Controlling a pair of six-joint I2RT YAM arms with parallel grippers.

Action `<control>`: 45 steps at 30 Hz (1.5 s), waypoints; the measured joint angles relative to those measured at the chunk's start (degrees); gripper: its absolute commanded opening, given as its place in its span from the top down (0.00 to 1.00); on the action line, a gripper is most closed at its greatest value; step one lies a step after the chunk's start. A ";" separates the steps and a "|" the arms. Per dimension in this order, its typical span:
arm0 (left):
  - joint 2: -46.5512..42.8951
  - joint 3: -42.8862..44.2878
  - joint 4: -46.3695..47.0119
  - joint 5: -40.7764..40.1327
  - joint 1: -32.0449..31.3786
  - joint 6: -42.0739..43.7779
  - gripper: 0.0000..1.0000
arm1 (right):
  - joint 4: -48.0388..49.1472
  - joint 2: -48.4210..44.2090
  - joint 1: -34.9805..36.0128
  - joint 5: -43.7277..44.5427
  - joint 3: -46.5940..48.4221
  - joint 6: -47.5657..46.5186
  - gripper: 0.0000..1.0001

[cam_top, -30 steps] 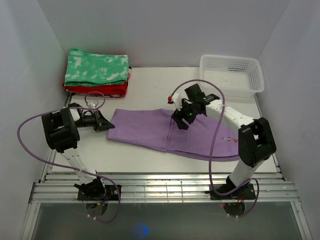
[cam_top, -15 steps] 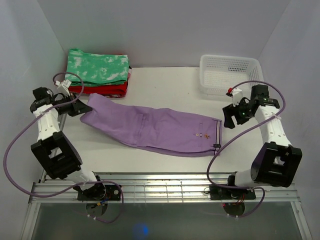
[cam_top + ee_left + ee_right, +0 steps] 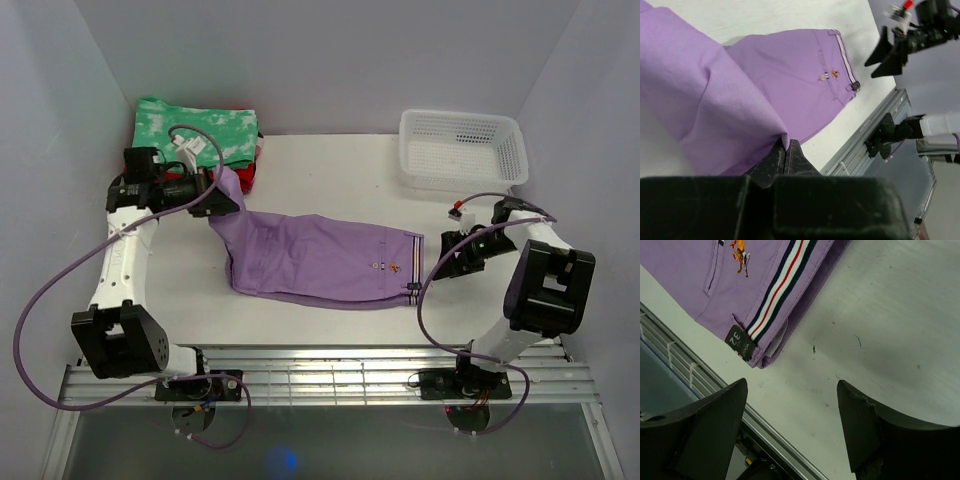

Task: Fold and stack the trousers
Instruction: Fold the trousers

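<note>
Top external view first: the trousers [image 3: 320, 262] lie across the middle of the worktop [image 3: 330, 165], folded lengthwise, with the waistband end pointing at the right edge. The other end is pulled up toward the back left corner, right beside the green-and-white garment [image 3: 195, 135] stacked on the red garment [image 3: 243, 177].

That raised end is in the left gripper [image 3: 222, 200]. From the left wrist cam its fingers [image 3: 771, 162] are pressed tight together, pinching a fold of the purple cloth, and the fabric drapes down from there to the worktop.

The right gripper [image 3: 452, 255] sits low just off the waistband end, toward the right edge. On the right wrist cam its fingers [image 3: 715, 415] are spread wide with only bare worktop between them. They aren't touching the striped waistband [image 3: 780, 285] or the little "32" tag [image 3: 738, 342], just near them.

The white basket [image 3: 462, 150] is in the back right corner.
</note>
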 measured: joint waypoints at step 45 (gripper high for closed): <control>37.20 15.13 36.65 -33.48 -64.15 -36.37 1.00 | 15.56 13.09 4.55 -12.59 -6.86 15.91 0.92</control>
